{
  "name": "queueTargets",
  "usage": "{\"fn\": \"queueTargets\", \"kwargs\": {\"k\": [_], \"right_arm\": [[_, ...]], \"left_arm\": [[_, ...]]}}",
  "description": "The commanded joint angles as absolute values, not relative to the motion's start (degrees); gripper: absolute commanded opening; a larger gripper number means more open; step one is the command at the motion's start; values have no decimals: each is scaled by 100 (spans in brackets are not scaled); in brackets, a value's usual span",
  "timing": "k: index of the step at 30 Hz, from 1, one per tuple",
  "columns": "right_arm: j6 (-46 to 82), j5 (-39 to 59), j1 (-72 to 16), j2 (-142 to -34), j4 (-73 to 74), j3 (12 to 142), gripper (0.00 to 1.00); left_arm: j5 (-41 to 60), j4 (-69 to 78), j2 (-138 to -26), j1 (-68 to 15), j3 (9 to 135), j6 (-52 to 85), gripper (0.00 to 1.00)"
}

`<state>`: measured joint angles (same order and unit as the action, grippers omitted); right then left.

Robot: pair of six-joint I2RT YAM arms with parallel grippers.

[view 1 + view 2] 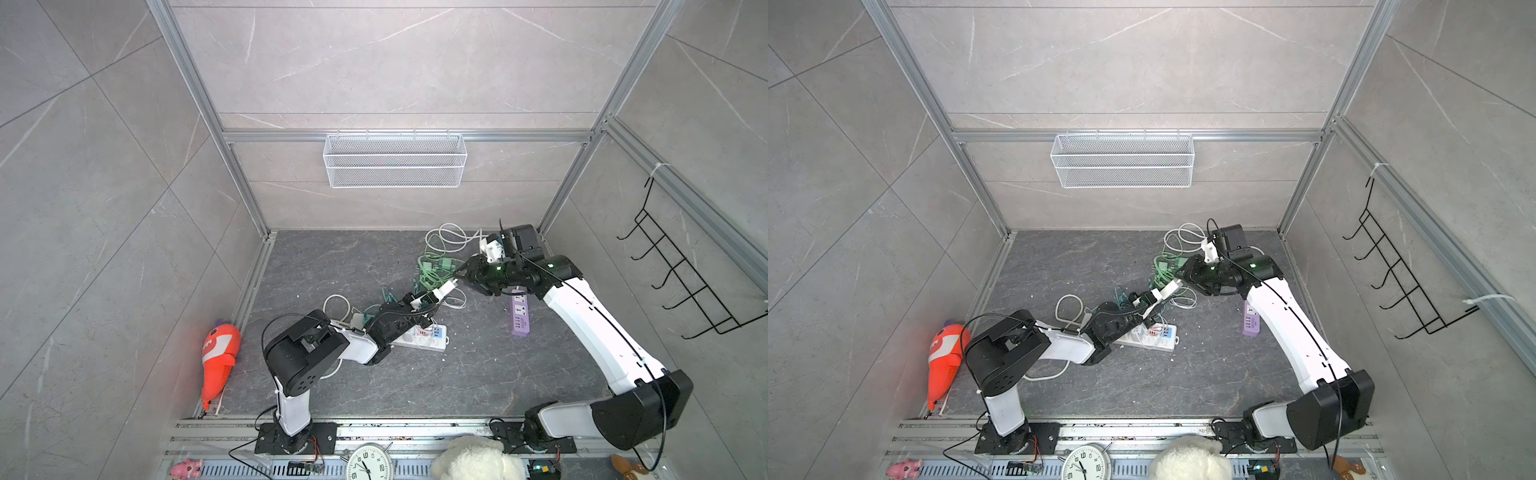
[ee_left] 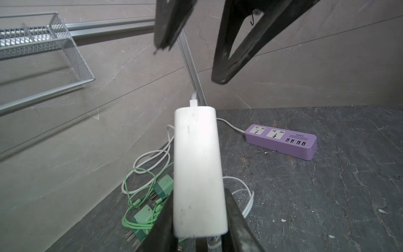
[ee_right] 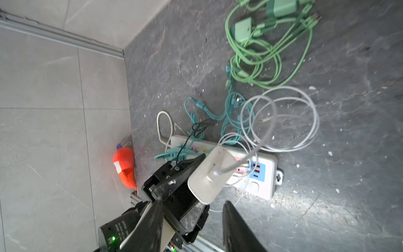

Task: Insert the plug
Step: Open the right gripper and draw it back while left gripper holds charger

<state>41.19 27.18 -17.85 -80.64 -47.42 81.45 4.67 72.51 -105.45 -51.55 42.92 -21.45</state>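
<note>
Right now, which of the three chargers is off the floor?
The white charger: the left pincer grips it in the air. Both green chargers lie on the floor.

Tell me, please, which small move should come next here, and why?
Probably the right pincer should ease forward until its open jaws straddle the cable end of the white charger: the left pincer clamps the other end, and the right jaws stand just short of it.

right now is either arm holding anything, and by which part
The left gripper holds the white charger by the end away from its cable. The right gripper, jaws open, holds nothing.
</note>
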Motion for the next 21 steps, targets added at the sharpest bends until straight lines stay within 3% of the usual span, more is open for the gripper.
{"fn": "queueTargets", "kwargs": {"k": [1,9,21], "right_arm": [[4182,3255,-1763,-8161,-5157,8410,46],[3903,2702,-1750,-8167,-5946,8595,47],[4236,2830,-1635,-8294,-5674,8332,49]], "left_arm": [[442,8092,-10585,-5225,4394,-2602,0],[341,8088,-10599,-5265,4359,-2764,0],[250,8095,-10638,-5361,4425,-3133,0]]}}
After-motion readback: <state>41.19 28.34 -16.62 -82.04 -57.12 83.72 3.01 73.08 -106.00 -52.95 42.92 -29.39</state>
